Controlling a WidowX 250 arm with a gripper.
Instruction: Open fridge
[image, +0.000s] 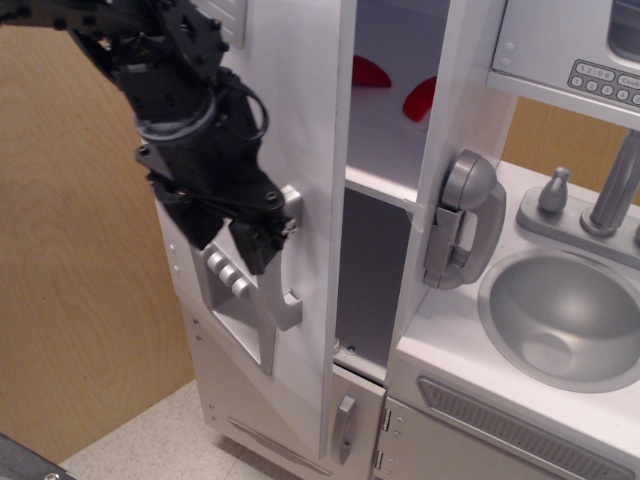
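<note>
A pale speckled floor shows at the bottom, and a light wood wall panel rises behind on the left.

Nearest to view is my black arm, coming in from the upper left, with my jaws down at the vertical silver handle of the fridge door. They sit right against the upper part of that handle, but they are open beside it, not clamped on it.

The fridge stands at the left end of the toy kitchen. Its large door is swung out toward the viewer, edge-on, with the recessed button panel just left of the handle. Below it is the smaller lower door with its short handle, closed.

Through the gap I see the white inside, a shelf, and two red shapes on the back wall.

To the right, a grey toy phone hangs on the fridge's side post. Beyond it are the round sink in the white counter, the tap, and the keypad above.
</note>
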